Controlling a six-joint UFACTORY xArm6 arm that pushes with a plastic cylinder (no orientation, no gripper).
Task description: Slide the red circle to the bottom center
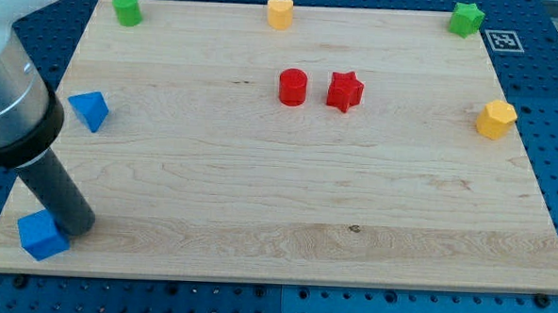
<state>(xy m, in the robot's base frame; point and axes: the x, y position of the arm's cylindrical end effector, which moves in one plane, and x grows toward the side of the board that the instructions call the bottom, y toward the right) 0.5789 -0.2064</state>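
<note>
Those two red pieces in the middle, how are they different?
The red circle is a round, smooth-sided cylinder; the red star has pointed arms. The circle lies toward the view's left, the star toward its right, a narrow gap between them. Both share the same red and similar size, far from my tip.

arm (8,102): grey metallic cylinder; rod (56,189): straight, dark, matte; my tip (80,228): blunt

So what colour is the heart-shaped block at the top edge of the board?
Yellow. The heart block shows clearly in the camera view, at the view's top centre.
</note>
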